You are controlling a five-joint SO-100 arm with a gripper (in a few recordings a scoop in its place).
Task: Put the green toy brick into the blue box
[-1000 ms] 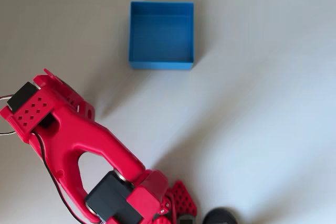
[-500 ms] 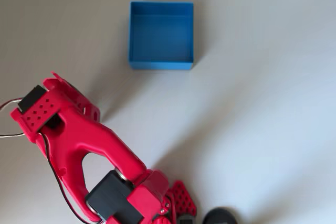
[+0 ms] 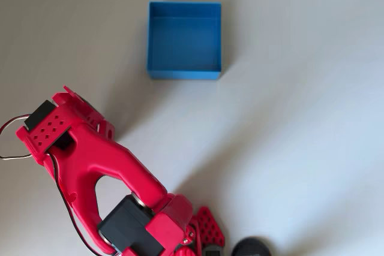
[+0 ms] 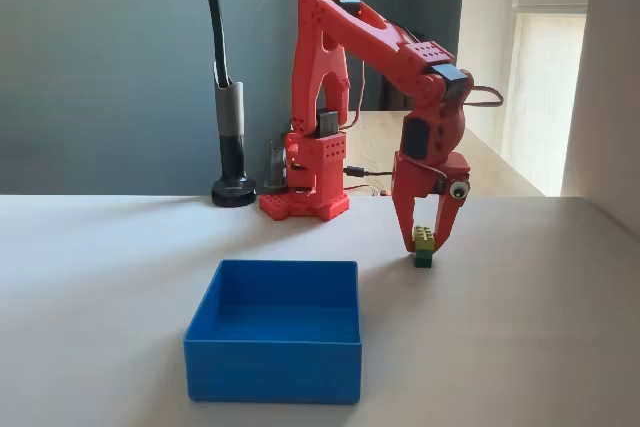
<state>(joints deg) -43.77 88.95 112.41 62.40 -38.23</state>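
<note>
In the fixed view the green toy brick sits between the fingers of my red gripper, which points straight down and is shut on it. The brick's lower end is at or just above the table top. The blue box stands open-topped and empty to the left of the gripper and nearer the camera, well apart from it. In the overhead view the blue box is at the top centre. My red arm reaches to the lower left there and covers the brick.
A black pole on a round base stands behind the box, beside the arm's red base. In the overhead view that round base is at the bottom edge. Bare table lies between the gripper and the box.
In the overhead view the arm's wrist has shifted to the right and a little down. The blue box has not moved.
</note>
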